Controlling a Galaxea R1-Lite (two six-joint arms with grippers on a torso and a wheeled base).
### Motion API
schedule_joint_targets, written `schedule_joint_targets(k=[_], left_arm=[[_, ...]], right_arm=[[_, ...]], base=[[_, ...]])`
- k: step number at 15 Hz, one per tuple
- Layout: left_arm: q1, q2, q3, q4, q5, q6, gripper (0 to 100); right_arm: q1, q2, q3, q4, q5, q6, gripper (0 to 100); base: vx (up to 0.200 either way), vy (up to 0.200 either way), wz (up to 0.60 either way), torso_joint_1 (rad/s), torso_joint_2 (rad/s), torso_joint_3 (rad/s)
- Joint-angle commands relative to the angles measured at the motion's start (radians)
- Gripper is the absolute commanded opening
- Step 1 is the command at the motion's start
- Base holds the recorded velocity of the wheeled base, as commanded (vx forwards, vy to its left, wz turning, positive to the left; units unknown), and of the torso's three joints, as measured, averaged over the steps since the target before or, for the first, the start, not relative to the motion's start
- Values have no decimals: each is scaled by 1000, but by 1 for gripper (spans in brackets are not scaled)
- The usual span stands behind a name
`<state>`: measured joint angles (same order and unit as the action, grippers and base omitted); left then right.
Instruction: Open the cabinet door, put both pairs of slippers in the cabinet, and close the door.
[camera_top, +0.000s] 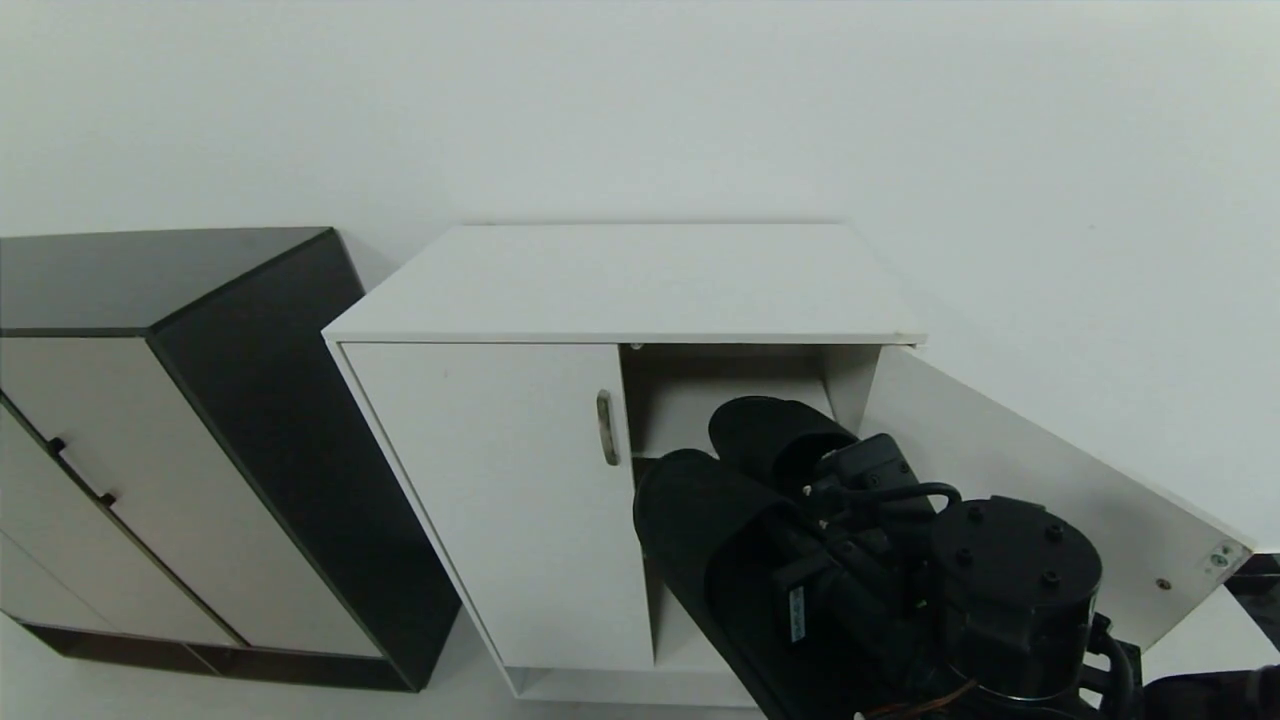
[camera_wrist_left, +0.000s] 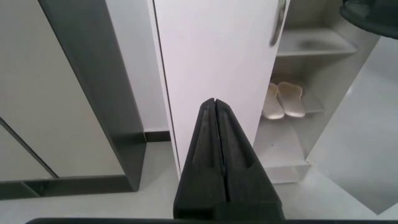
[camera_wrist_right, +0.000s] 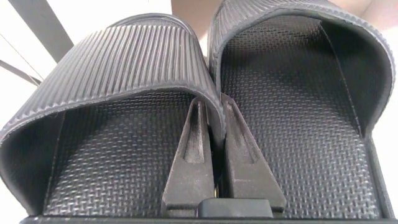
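- The white two-door cabinet (camera_top: 630, 280) stands against the far wall. Its right door (camera_top: 1000, 470) is swung wide to the right, leaving that half open for loading. Its left door (camera_top: 500, 500), with the slim metal handle (camera_top: 606, 428), is shut.
- The pair of black ribbed rubber slippers (camera_top: 700, 510) hangs at the mouth of the open half with the toes pointing far, into the cabinet. I cannot tell whether the toes have crossed the front edge.
- The right pincer (camera_wrist_right: 211, 109) is clamped on the two inner side walls of the black slippers where they touch. That is why a single grip carries both, side by side and level.
- The pair of cream slippers (camera_wrist_left: 284, 99) already lies inside on the lower shelf (camera_wrist_left: 314, 107). By my judgement half the loading is done and this is the second pair going in.
- The black pair seems to be held about level with the upper shelf (camera_wrist_left: 311, 43), so that is probably where it is meant to go. The toes-first approach suits sliding it onto the board before letting go.
- The left pincer (camera_wrist_left: 215, 102) is closed on nothing and hangs well back from the shut left door, off to the left of the opening. There it is out of the loaded arm's way.
- The dark grey cabinet (camera_top: 280, 400) to the left plays no part.
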<state>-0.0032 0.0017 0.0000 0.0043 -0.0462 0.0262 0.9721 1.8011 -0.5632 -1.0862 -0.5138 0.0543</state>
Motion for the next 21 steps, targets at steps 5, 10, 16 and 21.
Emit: schedule_joint_targets(k=[5,10,16,21], left_arm=[[0,0,0,0,0,0,0],[0,0,0,0,0,0,0],[0,0,0,0,-1,0,0],[0,0,0,0,0,-2,0]], right_arm=[[0,6,2,-1,0,1,0],[0,12,2,-1,0,1,0],[-1,27,3,-1,0,3,0],[-9,38,12,-1,1,10,0]], base=[[0,0,0,-175,492,314],[0,0,0,-140,473,328],[0,0,0,-85,453,365],[0,0,0,-16,278,257]])
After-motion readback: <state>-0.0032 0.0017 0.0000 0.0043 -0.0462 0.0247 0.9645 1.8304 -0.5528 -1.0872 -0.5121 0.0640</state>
